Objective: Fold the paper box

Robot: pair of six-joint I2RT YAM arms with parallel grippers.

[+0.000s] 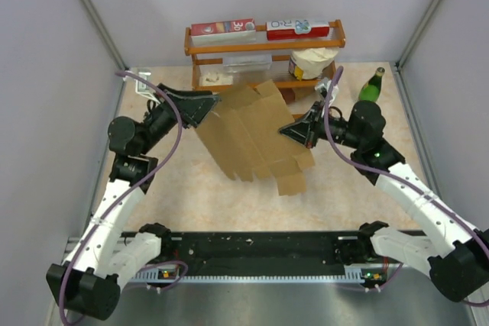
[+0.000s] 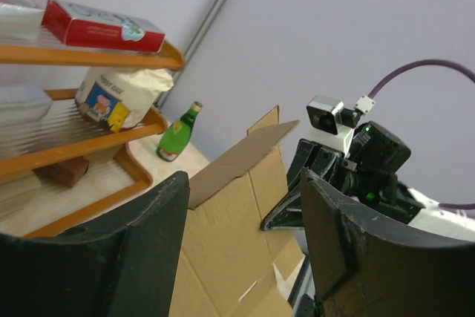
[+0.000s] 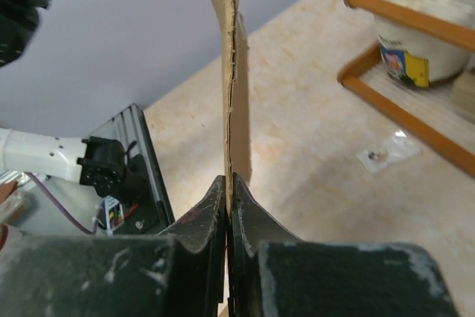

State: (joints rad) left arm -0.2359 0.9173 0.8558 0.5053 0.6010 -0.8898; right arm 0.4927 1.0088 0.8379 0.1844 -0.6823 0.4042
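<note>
The flat brown die-cut cardboard box [image 1: 256, 135] hangs above the table [image 1: 344, 196], between the grippers. The right gripper [image 3: 228, 183] is pinched closed on its edge; the left gripper [image 2: 245, 183] stands open, holding nothing. Expect a light, floppy sheet — grip panels near creases (thin tabs likely tear).

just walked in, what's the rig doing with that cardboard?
Both arms are working on the brown die-cut paper box above the table. The right tool is shut on one edge of the sheet and holds it up. The left tool is at the opposite side with its jaws apart; cardboard shows between them, but it is not gripped. The box is a largely flat blank with its flaps spread and no walls formed yet. The wooden rack and green bottle stand at the back.
</note>
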